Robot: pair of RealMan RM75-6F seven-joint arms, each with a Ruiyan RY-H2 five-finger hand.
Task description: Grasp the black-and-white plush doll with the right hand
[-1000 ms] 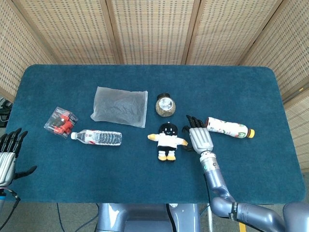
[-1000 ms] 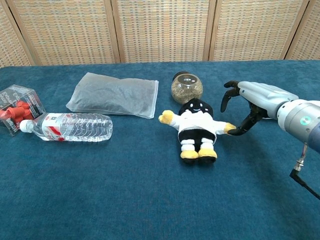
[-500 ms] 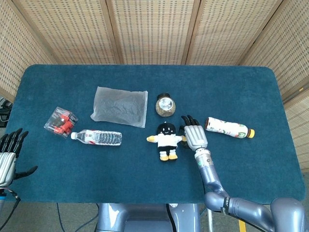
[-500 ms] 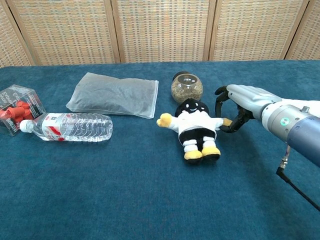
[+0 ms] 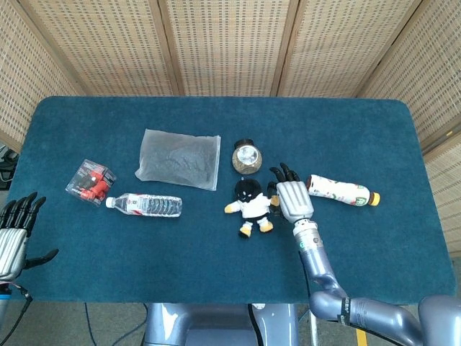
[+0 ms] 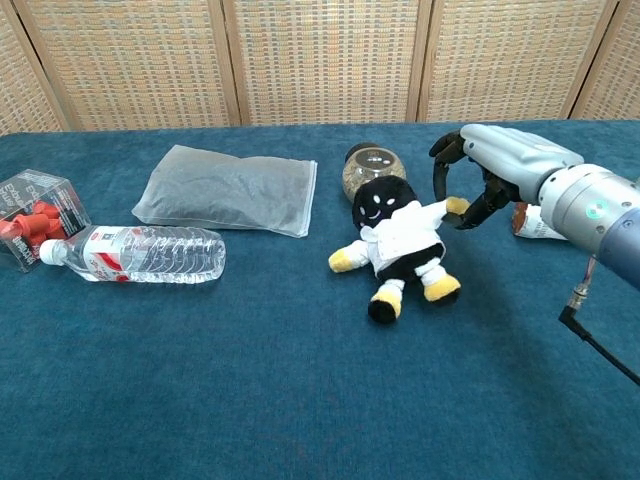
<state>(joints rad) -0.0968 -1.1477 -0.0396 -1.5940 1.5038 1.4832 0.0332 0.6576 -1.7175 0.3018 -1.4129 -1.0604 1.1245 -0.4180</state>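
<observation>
Doll [image 6: 398, 236] at centre frame, tilted, one yellow-tipped arm pinched between the curled fingers [image 6: 441, 172] of my right hand [image 6: 490, 170]; its feet rest on the blue table [image 5: 216, 252]. Just above it in the head view sits a small round glass jar [image 5: 246, 158] on its side, brownish grains inside. Right of my hand lies a labelled bottle [image 5: 342, 191] with a yellow cap. At left I see a clear water bottle [image 6: 135, 253] lying flat, a clear box [image 6: 35, 213] holding red pieces, and a grey filled pouch [image 6: 230, 188]. My left hand [image 5: 14, 234] hovers at lower left, fingers spread, holding nothing.
</observation>
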